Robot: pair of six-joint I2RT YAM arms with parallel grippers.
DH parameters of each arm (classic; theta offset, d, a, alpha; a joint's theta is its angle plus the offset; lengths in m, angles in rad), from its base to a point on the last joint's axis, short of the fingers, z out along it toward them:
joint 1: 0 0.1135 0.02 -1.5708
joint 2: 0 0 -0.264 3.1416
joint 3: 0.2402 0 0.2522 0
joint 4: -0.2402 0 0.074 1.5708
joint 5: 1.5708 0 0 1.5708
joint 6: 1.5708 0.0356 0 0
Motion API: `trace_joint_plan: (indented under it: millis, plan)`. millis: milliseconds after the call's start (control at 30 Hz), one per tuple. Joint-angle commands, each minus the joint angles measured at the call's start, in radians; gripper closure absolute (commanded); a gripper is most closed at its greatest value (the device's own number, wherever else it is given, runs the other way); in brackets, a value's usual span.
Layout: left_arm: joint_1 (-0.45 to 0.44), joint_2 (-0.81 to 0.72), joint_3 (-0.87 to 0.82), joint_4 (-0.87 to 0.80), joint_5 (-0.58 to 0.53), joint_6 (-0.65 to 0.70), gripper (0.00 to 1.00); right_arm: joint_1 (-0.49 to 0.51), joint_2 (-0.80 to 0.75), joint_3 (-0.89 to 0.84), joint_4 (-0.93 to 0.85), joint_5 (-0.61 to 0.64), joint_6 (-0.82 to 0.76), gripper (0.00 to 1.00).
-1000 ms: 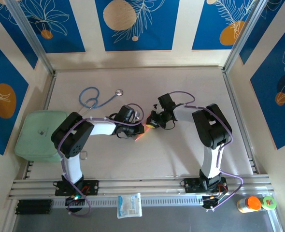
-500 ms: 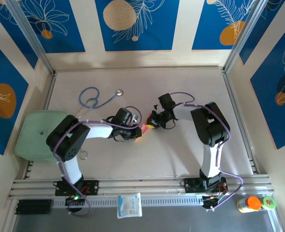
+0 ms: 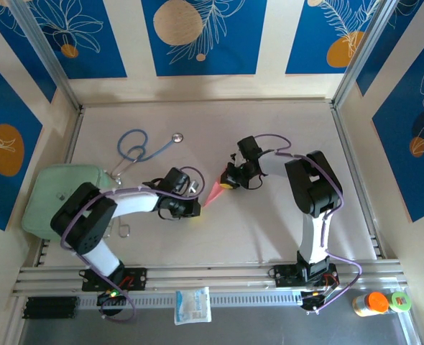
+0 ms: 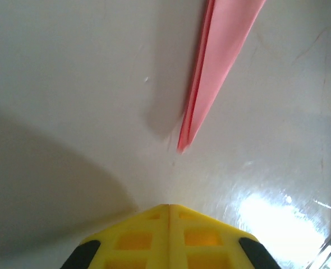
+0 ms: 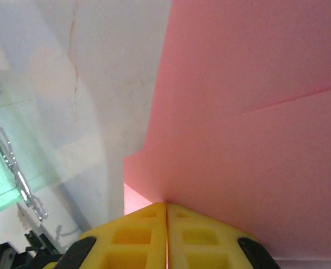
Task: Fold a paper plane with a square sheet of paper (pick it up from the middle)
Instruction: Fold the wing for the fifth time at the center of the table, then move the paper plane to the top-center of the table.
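The salmon-pink sheet of paper is folded into a narrow pointed dart, the paper plane, at the table's middle. My right gripper is shut on its wide end. In the right wrist view the yellow jaws meet on the paper, which fans out above them with a crease across it. My left gripper sits just left of the pointed tip, apart from it. The left wrist view shows its yellow jaws shut on nothing, and the paper's tip ends a little ahead of them.
A blue stethoscope lies at the back left. A pale green lidded box sits at the left edge beside the left arm. A white packet rests on the front rail, and an orange-capped bottle stands at the front right.
My left gripper has drawn back to the left, off the paper, so the pink tip now lies bare. The right gripper has stayed put, still holding the paper.
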Motion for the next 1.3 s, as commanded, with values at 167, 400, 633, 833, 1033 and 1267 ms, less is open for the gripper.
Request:
trace_joint_plan:
  millis: [167, 400, 633, 833, 1033, 1267]
  plan:
    - [0.053, -0.179, 0.072, -0.152, -0.161, 0.089, 0.74, 0.053, -0.132, 0.109, -0.226, 0.16, -0.028, 0.73]
    - [0.135, -0.29, 0.017, -0.109, -0.291, 0.089, 0.32, 0.163, -0.114, 0.236, -0.429, 0.469, 0.038, 0.46]
    - [0.161, -0.366, -0.08, -0.073, -0.409, 0.075, 0.02, 0.235, 0.023, 0.412, -0.618, 0.669, 0.172, 0.42]
    - [0.181, -0.395, -0.123, -0.069, -0.452, 0.072, 0.01, 0.266, 0.143, 0.555, -0.747, 0.757, 0.235, 0.41]
    - [0.189, -0.387, -0.136, -0.069, -0.451, 0.072, 0.01, 0.284, 0.19, 0.605, -0.845, 0.823, 0.306, 0.42]
    - [0.193, -0.368, -0.13, -0.063, -0.447, 0.069, 0.01, 0.29, 0.137, 0.562, -0.848, 0.842, 0.349, 0.48]
